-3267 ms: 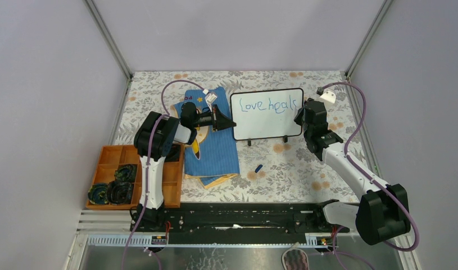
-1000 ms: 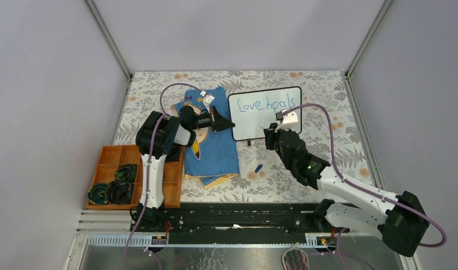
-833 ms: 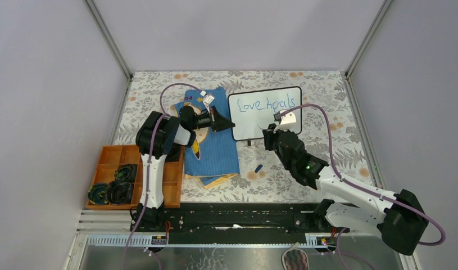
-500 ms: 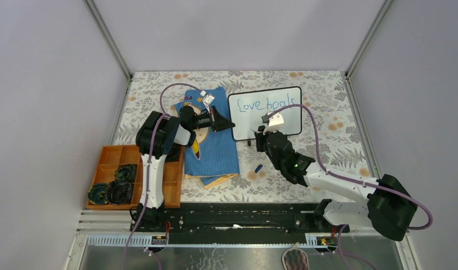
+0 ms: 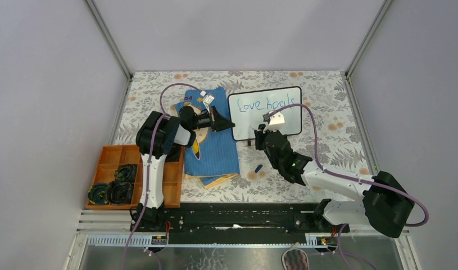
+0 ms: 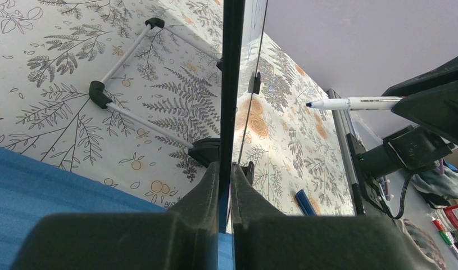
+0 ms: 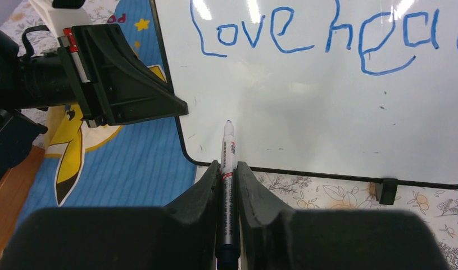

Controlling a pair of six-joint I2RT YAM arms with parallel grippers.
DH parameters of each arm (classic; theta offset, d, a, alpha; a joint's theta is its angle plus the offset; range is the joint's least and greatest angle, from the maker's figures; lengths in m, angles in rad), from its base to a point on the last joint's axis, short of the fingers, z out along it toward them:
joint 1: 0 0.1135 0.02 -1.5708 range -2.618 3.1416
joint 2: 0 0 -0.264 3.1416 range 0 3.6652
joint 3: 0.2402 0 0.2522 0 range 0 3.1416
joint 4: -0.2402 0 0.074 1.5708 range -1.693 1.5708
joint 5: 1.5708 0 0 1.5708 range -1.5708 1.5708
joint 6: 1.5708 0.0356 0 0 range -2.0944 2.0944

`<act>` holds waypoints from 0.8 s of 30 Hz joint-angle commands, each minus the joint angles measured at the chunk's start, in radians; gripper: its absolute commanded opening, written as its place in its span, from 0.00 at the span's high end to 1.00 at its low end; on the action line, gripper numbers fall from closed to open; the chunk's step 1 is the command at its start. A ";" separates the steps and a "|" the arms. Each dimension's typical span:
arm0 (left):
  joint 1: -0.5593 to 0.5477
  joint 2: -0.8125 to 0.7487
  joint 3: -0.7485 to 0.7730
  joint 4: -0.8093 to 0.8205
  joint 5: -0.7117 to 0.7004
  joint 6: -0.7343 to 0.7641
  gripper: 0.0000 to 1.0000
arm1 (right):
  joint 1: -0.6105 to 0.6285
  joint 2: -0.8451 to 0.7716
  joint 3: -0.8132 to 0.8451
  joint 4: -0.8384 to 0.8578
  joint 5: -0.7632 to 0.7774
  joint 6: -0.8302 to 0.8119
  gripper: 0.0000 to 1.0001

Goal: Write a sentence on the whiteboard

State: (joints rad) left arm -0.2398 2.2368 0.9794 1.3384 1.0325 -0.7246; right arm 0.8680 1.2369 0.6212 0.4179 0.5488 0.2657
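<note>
The whiteboard (image 5: 254, 128) stands upright on little black feet at the back of the table. Blue words of the sentence (image 5: 270, 104), "Love heals", run along its top. My left gripper (image 5: 229, 124) is shut on the board's left edge (image 6: 232, 84), and its fingers (image 6: 207, 185) pinch the black frame. My right gripper (image 7: 228, 166) is shut on a blue marker (image 7: 228, 149). The marker points at the board's bare lower left (image 7: 282, 129). In the left wrist view the marker (image 6: 356, 103) has its tip a short gap in front of the board.
A blue cartoon-print cloth (image 5: 215, 152) lies left of the board, under my left gripper. The marker's blue cap (image 5: 258, 167) lies on the floral table in front of the board. An orange tray (image 5: 111, 160) holding dark objects sits at the near left.
My right arm has swung from the board's right end to its lower left, carrying the marker. The board shifted slightly left. The left gripper keeps its hold.
</note>
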 commanded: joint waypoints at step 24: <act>0.014 0.044 -0.025 -0.034 -0.010 0.004 1.00 | -0.002 0.152 0.106 0.120 0.063 0.035 1.00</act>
State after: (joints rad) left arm -0.2398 2.2375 0.9791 1.3415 1.0321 -0.7273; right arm 0.8680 1.3682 0.6544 0.4652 0.5682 0.2928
